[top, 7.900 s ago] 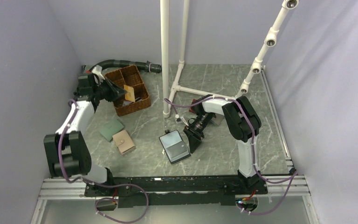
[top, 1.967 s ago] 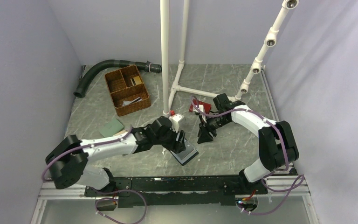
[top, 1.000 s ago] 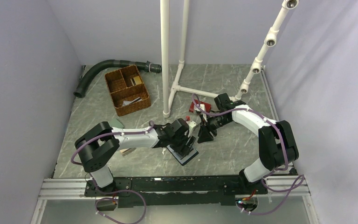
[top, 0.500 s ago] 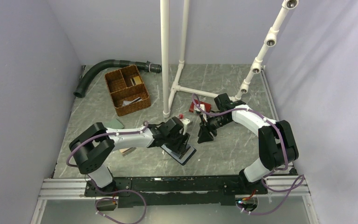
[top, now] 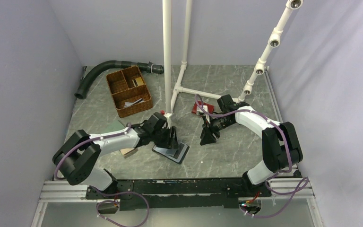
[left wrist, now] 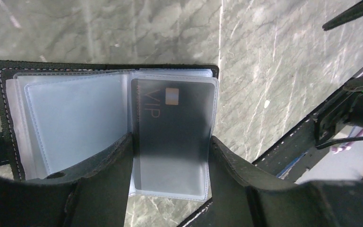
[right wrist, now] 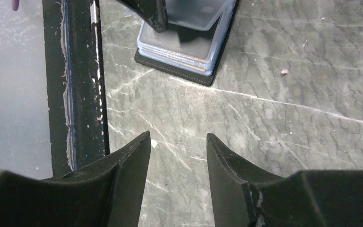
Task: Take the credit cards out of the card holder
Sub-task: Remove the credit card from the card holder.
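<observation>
The card holder (left wrist: pixel 75 118) was laid open and flat on the table (top: pixel 227 156), near its front edge and between the two arms, so that its clear sleeves faced upward. One of the credit cards, the dark card (left wrist: pixel 175 113) marked VIP, was seen lying in the right-hand sleeve. The left-hand sleeve looked empty, and no orange-yellow card could be made out. The left gripper (left wrist: pixel 170 142) was held low over the holder with its jaws spread wide, one finger on each long side of the dark card, apparently so that the card could be pinched and drawn out. Whether the pads already touched it could not be told. The right gripper (right wrist: pixel 177 142) was kept just beside the holder, parted and with nothing in it, probably in reserve for pinning the holder down. Farther back, a wicker basket (top: pixel 136 111) was divided into compartments containing a few flat pieces that were too small to identify. A green wallet (top: pixel 116 125), a beige wallet (top: pixel 129 152) and a red wallet (top: pixel 198 109) lay apart.
</observation>
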You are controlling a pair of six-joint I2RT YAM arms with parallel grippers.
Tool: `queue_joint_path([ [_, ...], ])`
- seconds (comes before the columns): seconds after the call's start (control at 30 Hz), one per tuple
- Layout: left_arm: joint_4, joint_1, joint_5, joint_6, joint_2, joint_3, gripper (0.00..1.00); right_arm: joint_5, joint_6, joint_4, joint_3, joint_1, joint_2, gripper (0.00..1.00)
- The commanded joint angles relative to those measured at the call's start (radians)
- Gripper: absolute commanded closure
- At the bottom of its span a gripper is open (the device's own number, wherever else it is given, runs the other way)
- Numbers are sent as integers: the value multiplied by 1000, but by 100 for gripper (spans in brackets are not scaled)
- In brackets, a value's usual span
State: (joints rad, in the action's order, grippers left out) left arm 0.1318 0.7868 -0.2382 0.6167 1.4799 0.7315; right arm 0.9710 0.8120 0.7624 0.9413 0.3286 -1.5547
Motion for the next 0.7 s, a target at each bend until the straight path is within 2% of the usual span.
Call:
queue_joint_path([
  [0.0, -55, -50, -71, 79, -78, -34, 70, 50, 24, 0, 4, -4, 15, 50],
  [0.67, -75, -198, -135, 198, -143, -146, 67, 66, 16, -5, -2, -1, 10, 49],
])
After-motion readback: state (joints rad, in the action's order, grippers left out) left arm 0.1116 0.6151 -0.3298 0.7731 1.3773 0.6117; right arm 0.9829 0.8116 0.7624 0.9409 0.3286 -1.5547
